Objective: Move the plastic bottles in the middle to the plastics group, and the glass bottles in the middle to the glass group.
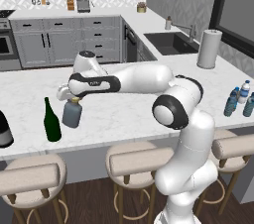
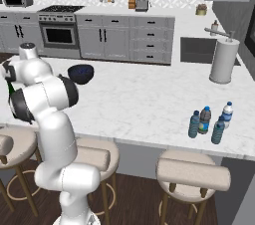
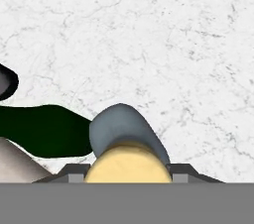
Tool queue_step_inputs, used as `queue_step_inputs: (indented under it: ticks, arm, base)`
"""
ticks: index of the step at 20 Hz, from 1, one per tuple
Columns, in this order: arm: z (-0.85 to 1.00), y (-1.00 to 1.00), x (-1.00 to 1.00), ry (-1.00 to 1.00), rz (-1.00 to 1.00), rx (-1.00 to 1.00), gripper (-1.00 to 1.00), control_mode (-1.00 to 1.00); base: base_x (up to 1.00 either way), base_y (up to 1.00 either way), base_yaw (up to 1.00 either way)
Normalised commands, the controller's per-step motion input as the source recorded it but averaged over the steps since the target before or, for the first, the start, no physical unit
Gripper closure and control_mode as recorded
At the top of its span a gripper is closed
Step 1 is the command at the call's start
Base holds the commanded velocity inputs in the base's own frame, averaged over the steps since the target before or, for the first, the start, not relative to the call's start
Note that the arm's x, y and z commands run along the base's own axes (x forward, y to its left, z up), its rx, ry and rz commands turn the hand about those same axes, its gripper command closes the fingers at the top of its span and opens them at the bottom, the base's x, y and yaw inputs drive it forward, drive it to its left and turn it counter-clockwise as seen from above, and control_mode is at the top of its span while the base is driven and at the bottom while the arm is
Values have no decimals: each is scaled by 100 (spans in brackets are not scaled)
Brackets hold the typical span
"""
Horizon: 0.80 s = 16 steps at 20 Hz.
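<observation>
- Your end effector (image 1: 74, 100) was clamped on the tan cap of the grey bottle (image 1: 72, 114); in the hand view that cap sat snug between the two fingertips (image 3: 74, 172), with the bottle's grey shoulder bulging out beyond it.
- The grey bottle hung tilted near the front edge of the surface (image 1: 124, 114), toward its left end, just beside the green wine bottle (image 1: 51, 121). You could not tell from these views whether its base was touching the marble or was a little above it.
- The glass group was right there: the green wine bottle stood upright, and the fat dark bottle (image 1: 4, 130) with its pale lower band stood further left, at the picture's edge.
- The plastics group (image 2: 209, 122) sat well apart, near the front edge toward the right end of the surface: four small blue-capped water bottles clustered together.
- You could judge the plastic half done, since no loose water bottle stood in the middle of the surface and all four stood together.
- What seemed left to you was setting the grey bottle down upright by the wine bottle and letting go; that would likely close the task.
- The grey bottle looked squat and wide-bodied, with a short neck, matte grey-blue and opaque.
- A dark bowl (image 2: 80, 73) sat toward the back of the surface, clear of your work.
</observation>
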Motion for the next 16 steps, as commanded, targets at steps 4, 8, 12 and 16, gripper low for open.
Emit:
queue_step_inputs:
  ticks: [4, 8, 12, 16]
  arm:
    - [-26, 3, 10, 0, -3, 0, 100, -100]
    - [-27, 2, 11, 0, -3, 0, 100, -100]
    - [-28, 3, 8, 0, -2, 0, 100, -100]
    - [-26, 4, 5, 0, -2, 0, 100, -100]
  base:
    - [0, 0, 0]
    - [0, 0, 0]
    - [0, 0, 0]
    - [0, 0, 0]
